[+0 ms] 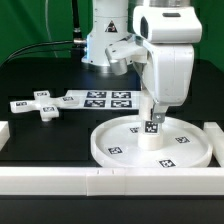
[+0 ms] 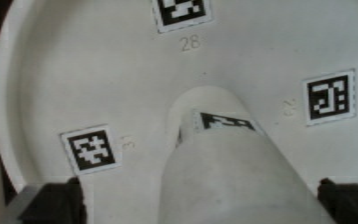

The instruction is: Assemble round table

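Observation:
The large rimmed round disc [image 1: 120,143] lies flat on the table at the front of the exterior view. The short cylindrical leg [image 1: 152,132] stands upright at its middle. My gripper [image 1: 152,116] comes straight down over the leg, one finger on each side. In the wrist view the leg [image 2: 229,160] rises from the disc [image 2: 87,80] between my dark fingertips [image 2: 48,203]. One fingertip is at the leg's edge and a gap shows beside the other, so the jaws look open. The cross-shaped foot [image 1: 42,105] lies on the exterior view's left.
The marker board [image 1: 106,98] lies behind the disc near the robot base. White border rails run along the front [image 1: 100,180] and at both sides [image 1: 214,133]. Tags on the disc show in the wrist view [image 2: 329,97].

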You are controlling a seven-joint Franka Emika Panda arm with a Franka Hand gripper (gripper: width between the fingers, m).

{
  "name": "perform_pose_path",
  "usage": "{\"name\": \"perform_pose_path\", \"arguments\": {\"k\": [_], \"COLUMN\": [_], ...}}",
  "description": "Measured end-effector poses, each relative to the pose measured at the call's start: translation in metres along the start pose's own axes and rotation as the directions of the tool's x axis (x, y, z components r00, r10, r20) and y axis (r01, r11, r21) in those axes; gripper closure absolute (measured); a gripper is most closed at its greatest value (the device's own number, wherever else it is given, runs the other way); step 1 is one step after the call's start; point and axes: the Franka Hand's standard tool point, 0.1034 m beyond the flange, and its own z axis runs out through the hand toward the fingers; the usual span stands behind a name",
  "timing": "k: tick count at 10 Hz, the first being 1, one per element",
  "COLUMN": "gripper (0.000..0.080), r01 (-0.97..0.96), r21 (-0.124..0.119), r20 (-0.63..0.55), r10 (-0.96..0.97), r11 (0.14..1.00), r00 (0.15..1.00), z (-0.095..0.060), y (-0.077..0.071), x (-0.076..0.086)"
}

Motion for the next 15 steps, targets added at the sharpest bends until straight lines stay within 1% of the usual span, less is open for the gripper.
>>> {"name": "perform_pose_path", "arguments": {"k": [1, 2, 3, 4, 5, 8, 9, 11, 13, 15], "gripper": [0.015, 0.015, 0.0251, 0.0251, 0.0393, 0.0393, 0.0393, 0.0393, 0.0392, 0.0392], "r01": [0.07, 0.081, 0.079, 0.077, 0.077, 0.055, 0.015, -0.217, -0.401, -0.513], "r21": [0.001, 0.001, 0.001, 0.001, 0.002, 0.001, 0.001, 0.003, 0.013, 0.013], "r20": [0.009, 0.012, 0.012, 0.012, 0.012, 0.012, 0.012, 0.011, 0.007, 0.007], "r10": [-0.07, -0.081, -0.079, -0.077, -0.077, -0.055, -0.015, 0.217, 0.401, 0.513], "r11": [0.998, 0.997, 0.997, 0.997, 0.997, 0.999, 1.0, 0.976, 0.916, 0.858], "r00": [0.998, 0.997, 0.997, 0.997, 0.997, 0.998, 1.0, 0.976, 0.916, 0.858], "z": [0.0003, 0.0004, 0.0005, 0.0007, 0.0009, 0.0009, 0.0009, 0.0011, 0.0012, 0.0012], "y": [-0.0003, -0.0004, -0.0005, -0.0006, -0.0007, -0.0007, -0.0008, -0.0023, -0.0036, -0.0038], "x": [-0.0013, -0.0016, -0.0019, -0.0024, -0.0027, -0.0031, -0.0031, -0.003, -0.0036, -0.003]}}
